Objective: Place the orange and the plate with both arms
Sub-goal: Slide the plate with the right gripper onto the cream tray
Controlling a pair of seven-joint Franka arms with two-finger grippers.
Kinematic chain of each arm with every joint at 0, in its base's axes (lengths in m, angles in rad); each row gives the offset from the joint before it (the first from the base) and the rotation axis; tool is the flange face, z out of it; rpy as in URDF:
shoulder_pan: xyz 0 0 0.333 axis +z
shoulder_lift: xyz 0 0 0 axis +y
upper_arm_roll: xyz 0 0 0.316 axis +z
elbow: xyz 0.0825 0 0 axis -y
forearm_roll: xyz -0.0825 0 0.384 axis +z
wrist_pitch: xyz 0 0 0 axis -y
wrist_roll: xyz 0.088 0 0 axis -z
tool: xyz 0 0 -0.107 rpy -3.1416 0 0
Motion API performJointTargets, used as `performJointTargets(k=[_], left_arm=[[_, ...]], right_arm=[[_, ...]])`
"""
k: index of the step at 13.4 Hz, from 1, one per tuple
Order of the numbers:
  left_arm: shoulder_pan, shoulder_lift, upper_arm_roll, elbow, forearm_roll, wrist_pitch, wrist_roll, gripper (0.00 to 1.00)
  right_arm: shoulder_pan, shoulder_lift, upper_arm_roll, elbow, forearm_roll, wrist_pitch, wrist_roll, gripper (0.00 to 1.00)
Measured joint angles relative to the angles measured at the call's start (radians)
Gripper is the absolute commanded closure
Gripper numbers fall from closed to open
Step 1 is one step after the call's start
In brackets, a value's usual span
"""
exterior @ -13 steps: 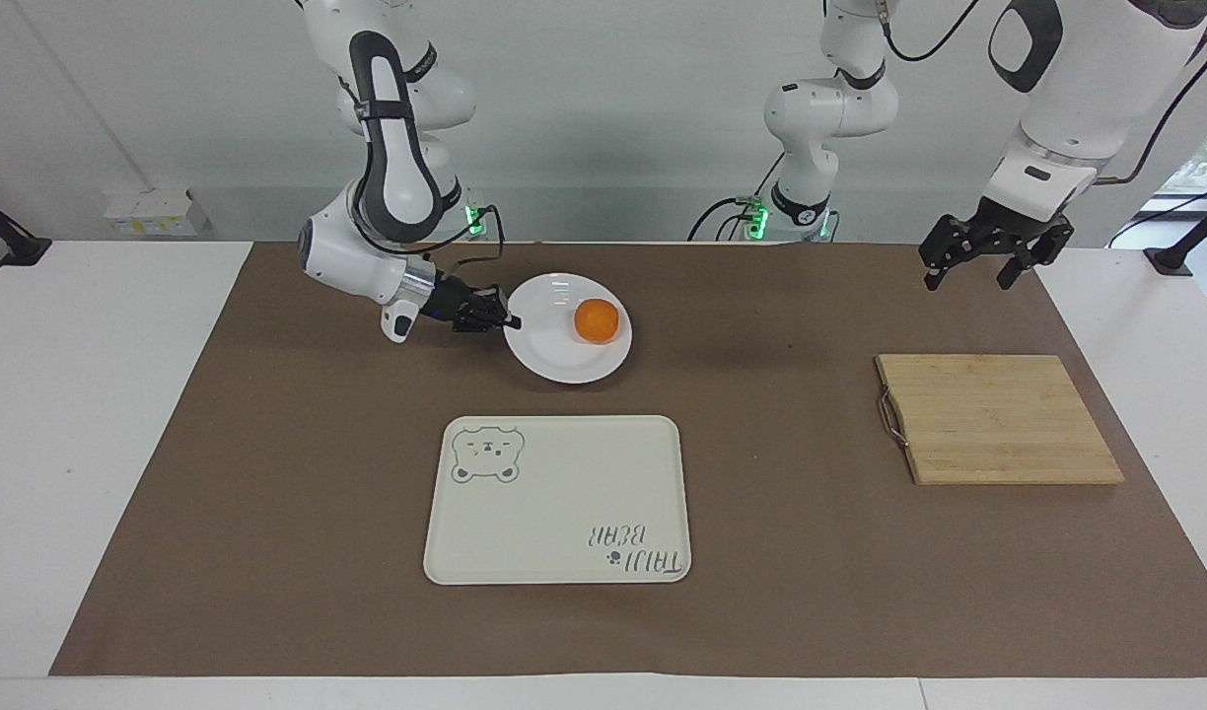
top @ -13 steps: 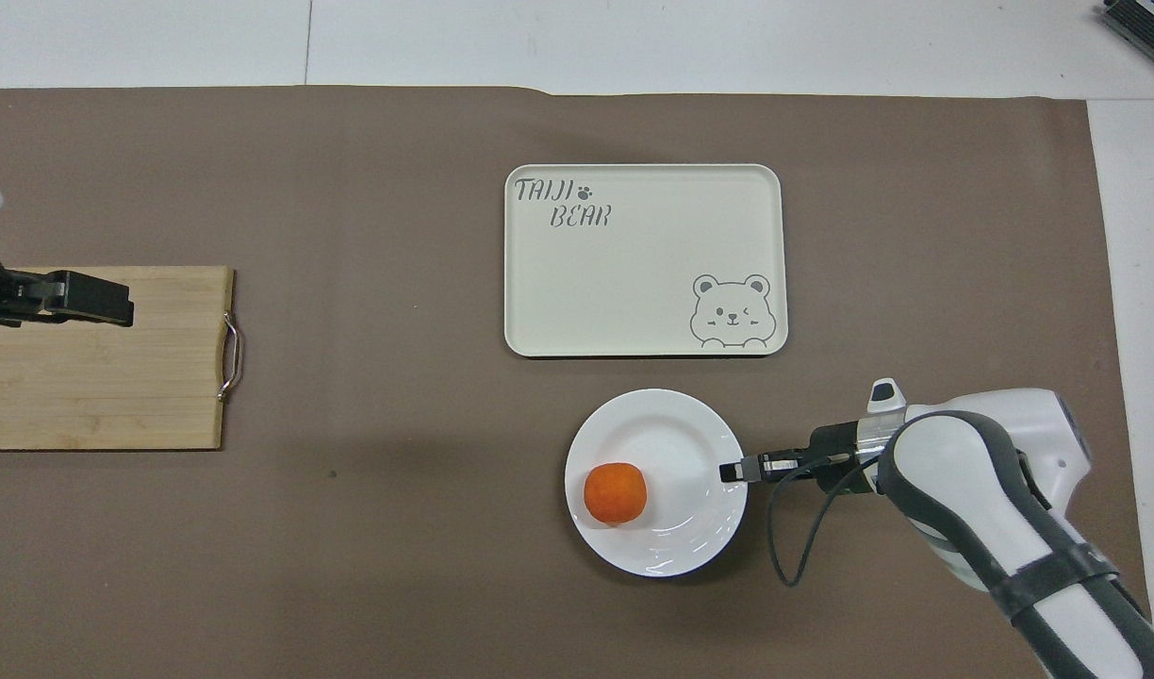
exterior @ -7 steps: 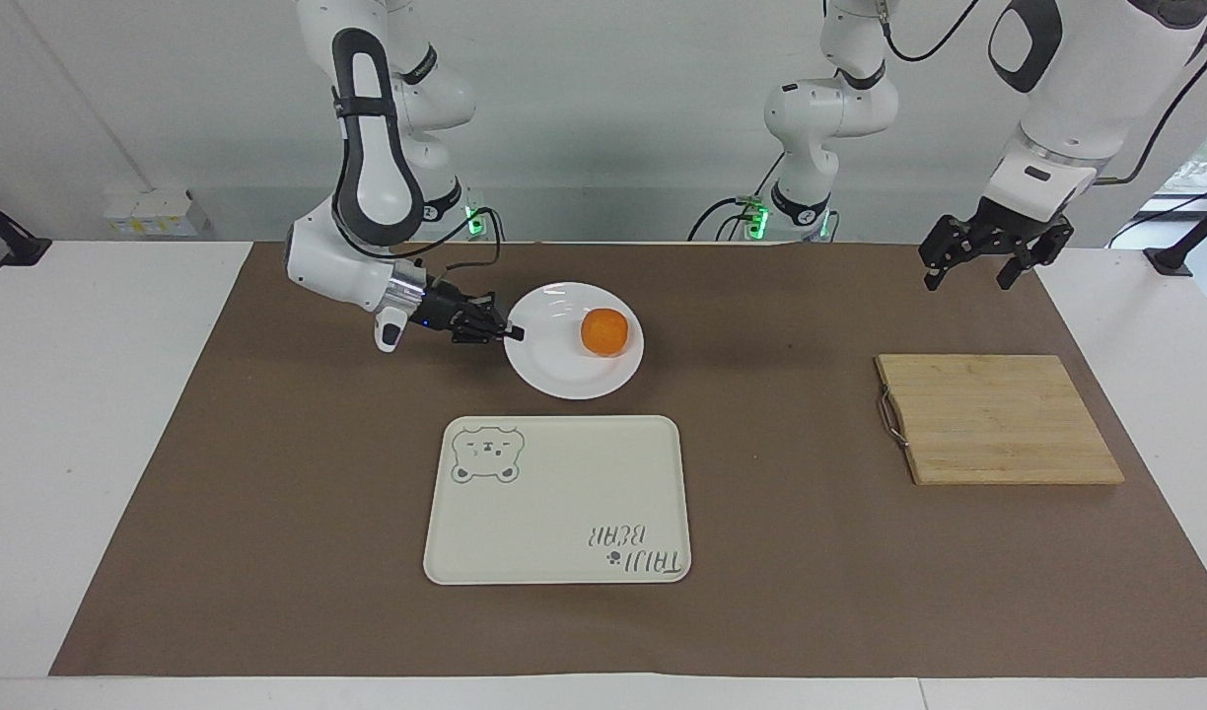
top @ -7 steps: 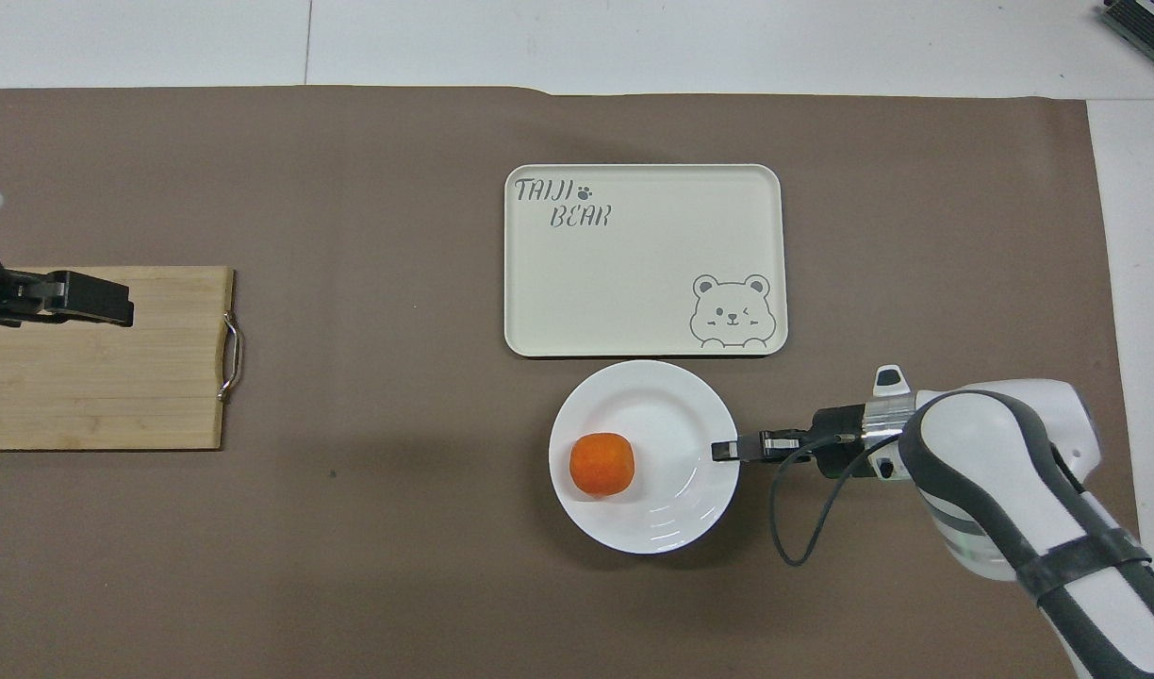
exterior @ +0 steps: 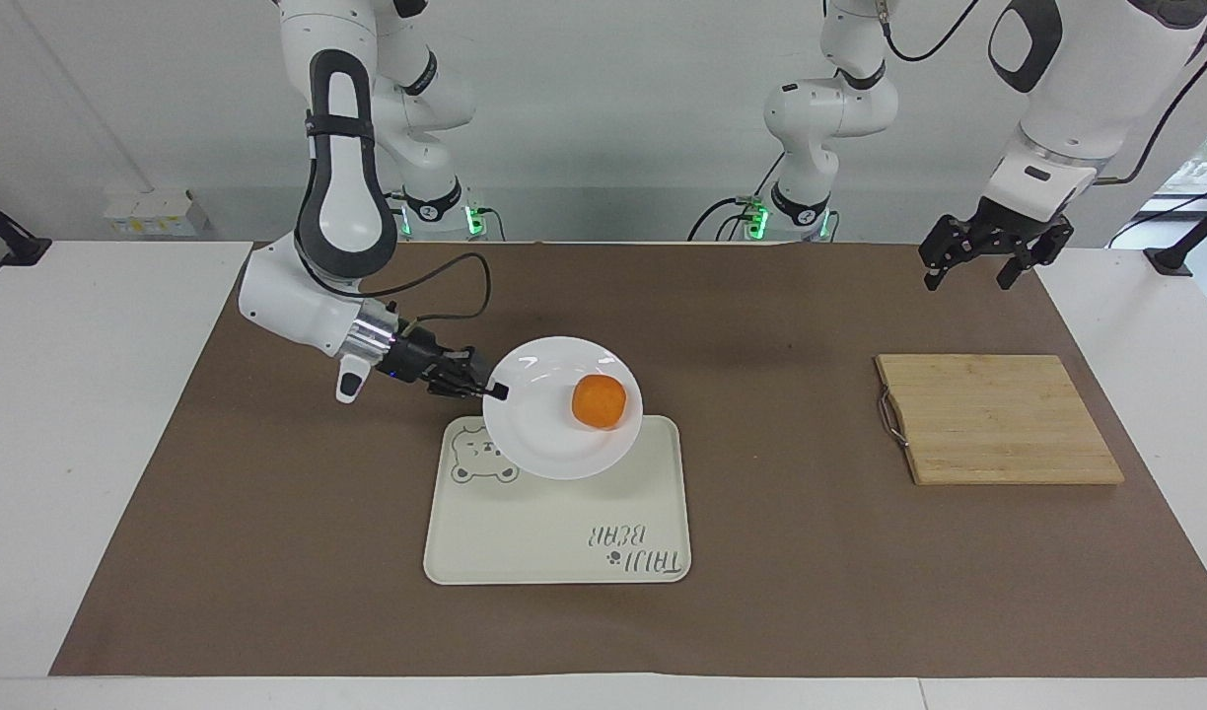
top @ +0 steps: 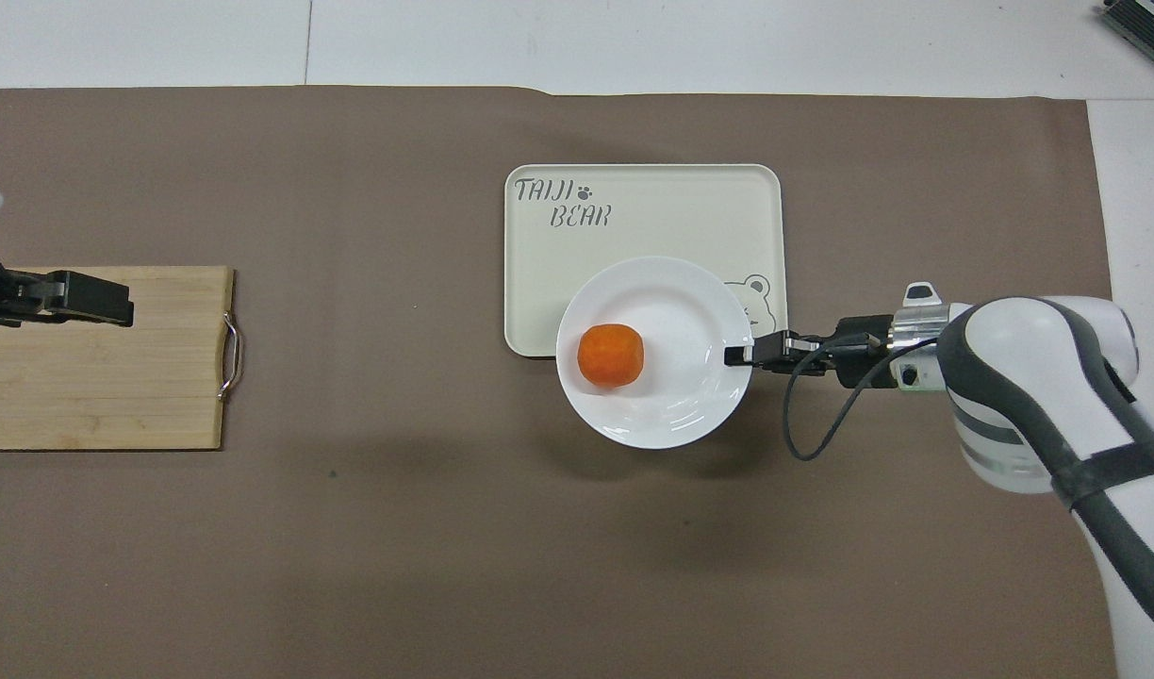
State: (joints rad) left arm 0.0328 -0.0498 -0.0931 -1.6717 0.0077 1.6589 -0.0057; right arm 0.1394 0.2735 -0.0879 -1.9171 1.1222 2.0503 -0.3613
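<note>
**Plate and orange carried over the tray's near edge**

The left tool [exterior: 993, 258] hangs in the air over the desk [exterior: 781, 552] at the left arm's end, above the handle end of the wooden cutting board [exterior: 998, 418]. Its fingers are spread apart and hold nothing; this arm waits.

The right tool [exterior: 490, 390] is clenched on the rim of the plate [exterior: 544, 439] at the edge toward the right arm's end of the desk. The arm reaches in slanting downward, so the plate sticks out sideways from the tool toward the middle of the desk. The plate looks raised off the surface, judging by the shadow it throws on the brown mat. The orange [exterior: 599, 401] sits in the plate, off centre, on the half away from the tool.

The relation that matters is plate to tray [exterior: 554, 552]. The plate overlaps only the tray's edge nearest the robots and partly covers the bear drawing; most of the tray, with its lettering, lies farther from the robots and is bare. To land the plate fully in the tray, the right arm probably has to carry it farther from the robots, then lower it level so the orange does not roll.
</note>
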Motion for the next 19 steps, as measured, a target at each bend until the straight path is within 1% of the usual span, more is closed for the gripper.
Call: performJointTargets(k=[2,4,5,10,14,15,16,17,19], left_arm=[[0.000,0.000,0.000,0.000,0.000,0.000,0.000,0.00],[0.000,0.000,0.000,0.000,0.000,0.000,0.000,0.00],[0.000,0.000,0.000,0.000,0.000,0.000,0.000,0.00],[0.000,0.000,0.000,0.000,0.000,0.000,0.000,0.00],[0.000,0.000,0.000,0.000,0.000,0.000,0.000,0.00],[0.000,0.000,0.000,0.000,0.000,0.000,0.000,0.00],[0.000,0.000,0.000,0.000,0.000,0.000,0.000,0.00],[0.000,0.000,0.000,0.000,0.000,0.000,0.000,0.00],[0.000,0.000,0.000,0.000,0.000,0.000,0.000,0.00]], right_arm=[[0.000,0.090,0.000,0.097,0.000,0.002,0.017,1.00],[0.007,0.160,0.001,0.144,0.000,0.041,0.017,1.00],[0.016,0.181,0.001,0.154,0.000,0.065,0.017,1.00],[0.031,0.219,0.001,0.150,-0.015,0.083,0.017,1.00],[0.034,0.225,0.001,0.137,-0.035,0.090,-0.001,1.00],[0.035,0.225,0.001,0.134,-0.035,0.091,-0.009,0.59],[0.035,0.225,0.001,0.133,-0.035,0.091,-0.012,0.10],[0.034,0.225,0.000,0.130,-0.041,0.092,-0.014,0.00],[0.032,0.225,-0.003,0.128,-0.079,0.098,-0.016,0.00]])
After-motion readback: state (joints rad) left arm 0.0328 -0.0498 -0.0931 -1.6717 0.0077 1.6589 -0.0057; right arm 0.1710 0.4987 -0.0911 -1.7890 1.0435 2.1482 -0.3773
